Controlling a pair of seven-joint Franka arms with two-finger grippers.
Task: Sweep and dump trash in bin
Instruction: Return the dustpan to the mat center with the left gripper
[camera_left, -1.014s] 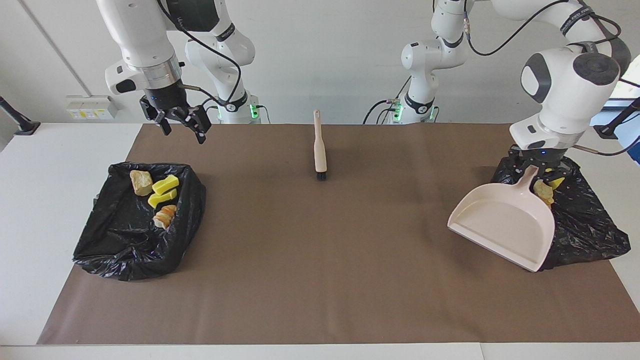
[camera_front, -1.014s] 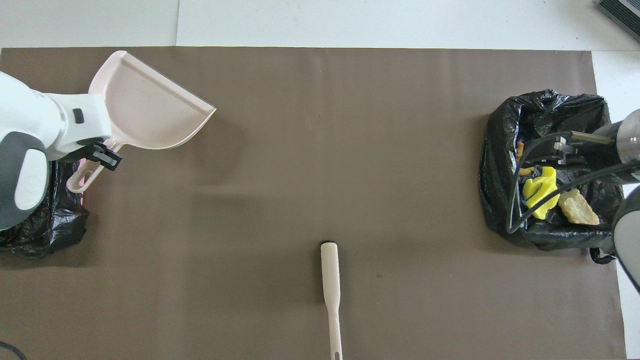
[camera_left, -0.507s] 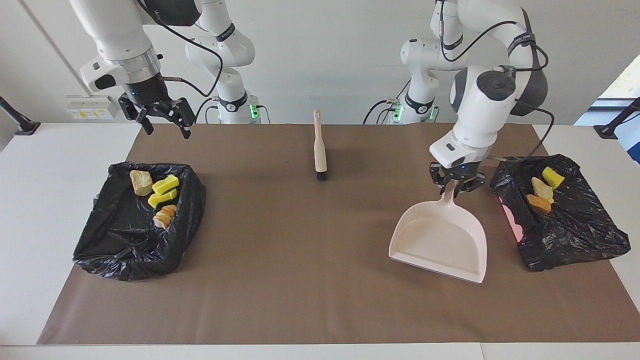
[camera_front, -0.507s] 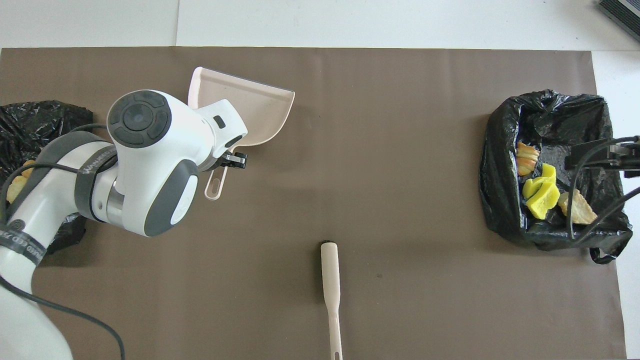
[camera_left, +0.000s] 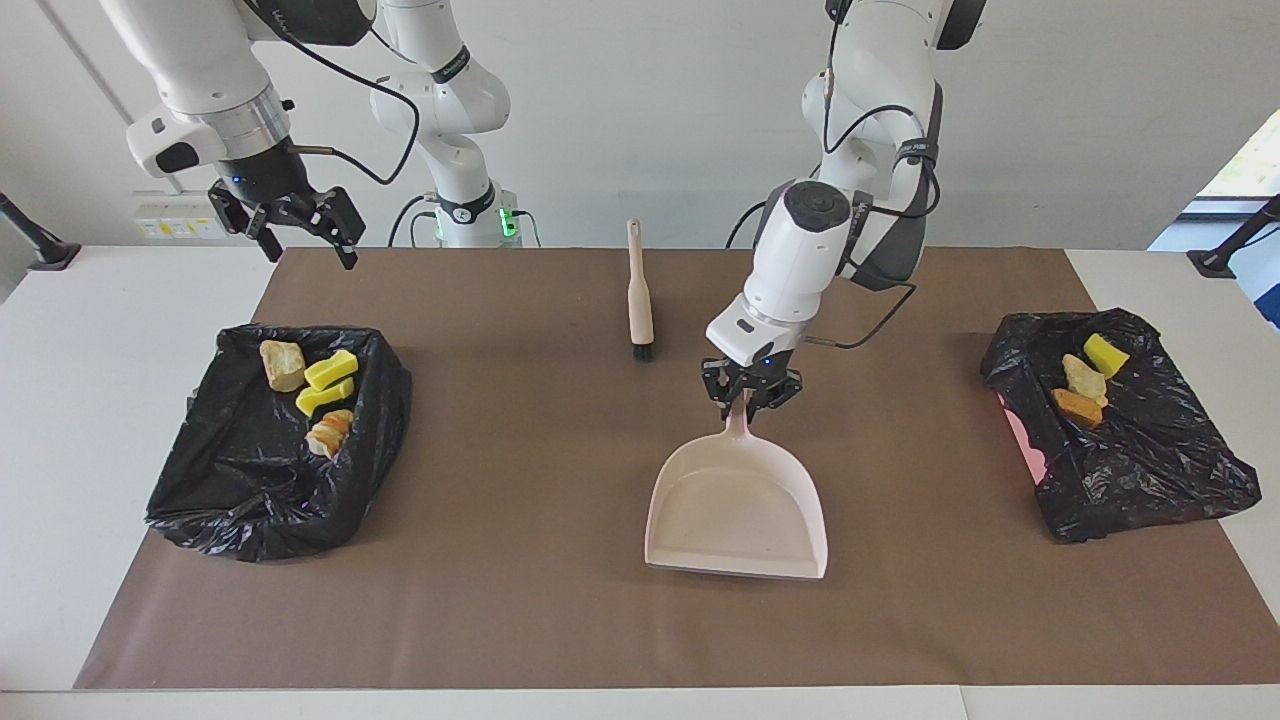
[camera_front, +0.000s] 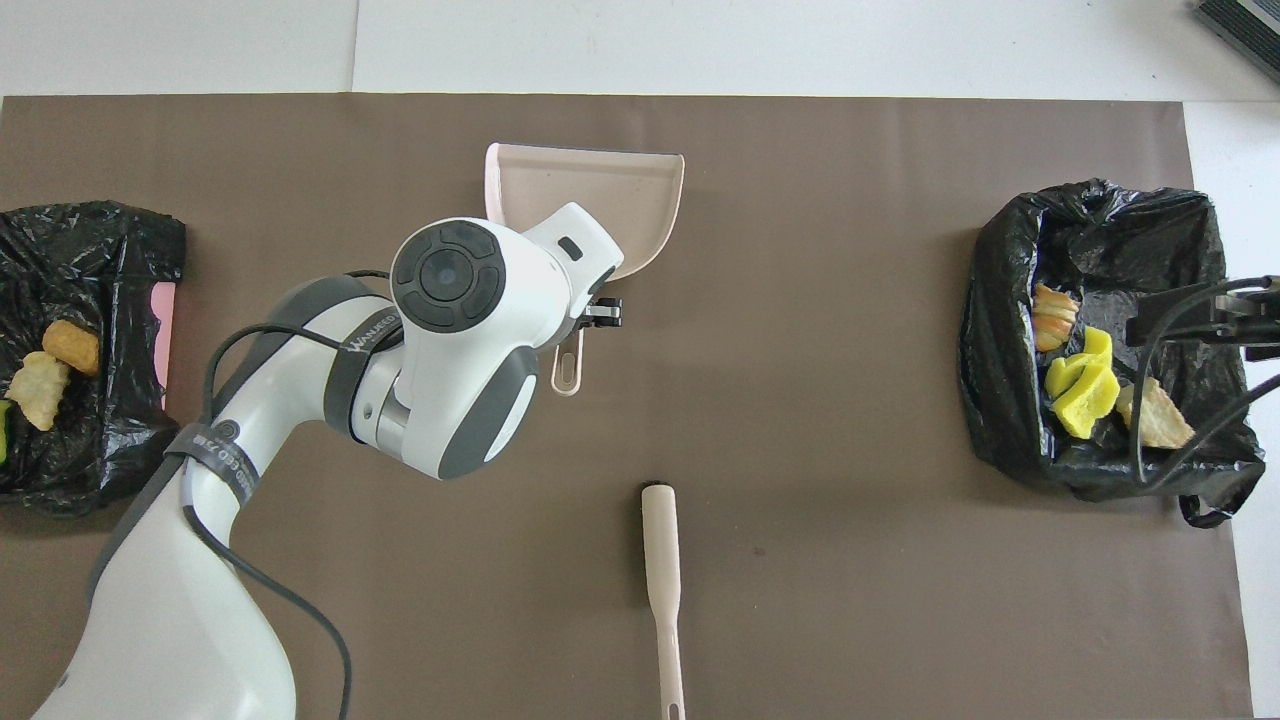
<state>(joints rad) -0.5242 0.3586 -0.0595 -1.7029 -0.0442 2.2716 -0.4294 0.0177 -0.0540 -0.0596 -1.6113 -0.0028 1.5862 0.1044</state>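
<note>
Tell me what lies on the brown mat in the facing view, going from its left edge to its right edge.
Black bag holding trash → brush → pink dustpan, held by its handle in the shut left gripper → another black bag with more trash.

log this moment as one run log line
left hand: shut on dustpan handle, mid-mat | right hand: open, waiting | trash: in both bags | brush: on mat

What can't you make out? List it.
- Overhead view: left end effector grip on the dustpan handle, covered by its own wrist.
- Overhead view: bin bag at the left arm's end, cut by the edge.
- Overhead view: right end effector, mostly outside the frame.
- Facing view: whether the dustpan touches the mat.
</note>
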